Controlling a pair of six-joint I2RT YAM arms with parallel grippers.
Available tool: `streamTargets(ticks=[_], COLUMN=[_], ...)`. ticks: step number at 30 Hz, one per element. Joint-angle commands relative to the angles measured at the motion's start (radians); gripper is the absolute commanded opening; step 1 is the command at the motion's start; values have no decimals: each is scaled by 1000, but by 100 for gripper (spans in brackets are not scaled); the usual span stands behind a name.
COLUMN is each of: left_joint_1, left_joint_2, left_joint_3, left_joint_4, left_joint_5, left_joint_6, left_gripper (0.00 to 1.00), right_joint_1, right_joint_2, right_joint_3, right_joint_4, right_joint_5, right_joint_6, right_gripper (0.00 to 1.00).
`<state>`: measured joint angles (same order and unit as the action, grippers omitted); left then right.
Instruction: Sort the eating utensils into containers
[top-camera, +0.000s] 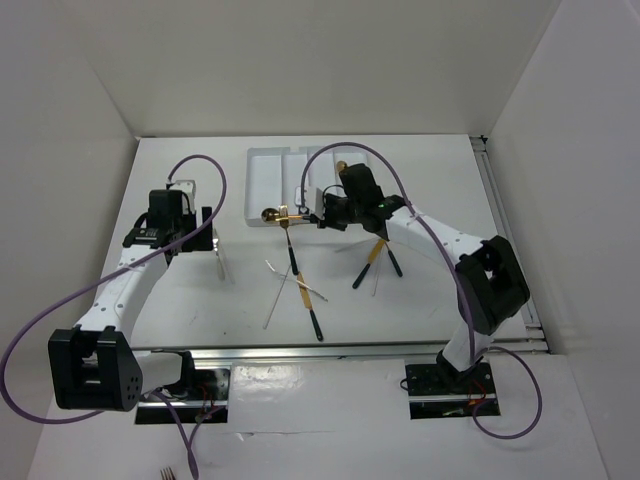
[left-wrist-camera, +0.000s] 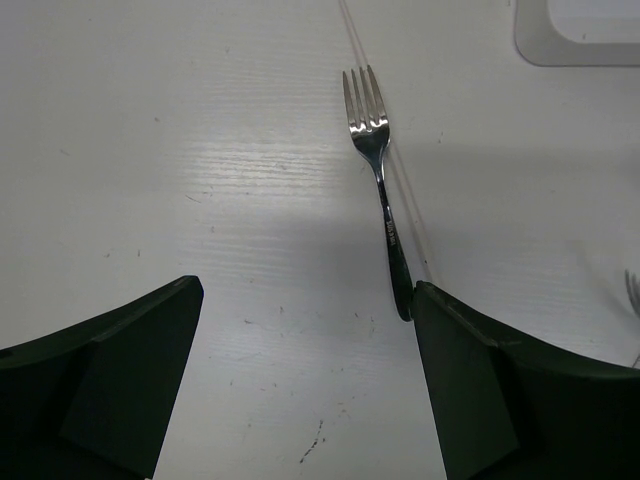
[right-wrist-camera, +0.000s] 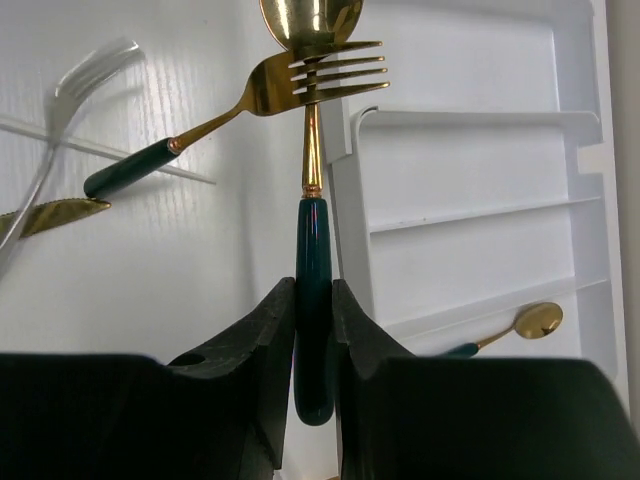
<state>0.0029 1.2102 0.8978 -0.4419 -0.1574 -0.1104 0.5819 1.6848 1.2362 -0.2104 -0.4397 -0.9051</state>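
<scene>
My right gripper (right-wrist-camera: 312, 300) is shut on the dark green handle of a gold spoon (right-wrist-camera: 308, 25). It holds the spoon above the table, beside the near-left corner of the white organiser tray (right-wrist-camera: 480, 170). In the top view the gripper (top-camera: 320, 214) points left with the spoon bowl (top-camera: 269, 214) ahead of it, by the tray (top-camera: 264, 176). Another gold spoon (right-wrist-camera: 530, 322) lies in one tray slot. My left gripper (left-wrist-camera: 308, 292) is open and empty over the table, with a silver fork (left-wrist-camera: 381, 190) just ahead by its right finger. It also shows in the top view (top-camera: 205, 238).
A gold fork with a green handle (right-wrist-camera: 300, 82), a gold knife (right-wrist-camera: 58, 215) and a silver fork (right-wrist-camera: 75, 95) lie under the held spoon. Pale chopsticks (top-camera: 281, 297), a knife (top-camera: 310, 305) and two more dark-handled utensils (top-camera: 368, 266) lie mid-table. White walls enclose the table.
</scene>
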Motion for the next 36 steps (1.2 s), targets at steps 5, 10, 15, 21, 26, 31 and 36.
streamTargets(ticks=[5,10,15,21,26,31,36], left_joint_1=[-3,-3,-3,-3,-3,-3,-3], left_joint_2=[3,3,3,-6,-6,3,3], left_joint_3=[12,12,3,-7,-7,-7,-7], left_joint_4=[32,41,42,42,42,42,51], left_joint_5=[22,22,22,21,12,12,12], left_joint_6=[-17,-17,-17,-28,-28,-28,-37], left_gripper=[100,100,100,100,100,100,100], right_joint_1=[4,-5,56,144,199,210,86], right_joint_2=[-42,-53,-71,-14,38,75,95], right_joint_3=[0,9,-34,-52,-81,-81,104], right_joint_4=[43,-7,25,216,393,480,243], right_joint_5=[-13,-92,-59,182,400,509,411], right_joint_6=[49,49,38,101,101,80,397], right_gripper=[0,0,0,0,0,0,0])
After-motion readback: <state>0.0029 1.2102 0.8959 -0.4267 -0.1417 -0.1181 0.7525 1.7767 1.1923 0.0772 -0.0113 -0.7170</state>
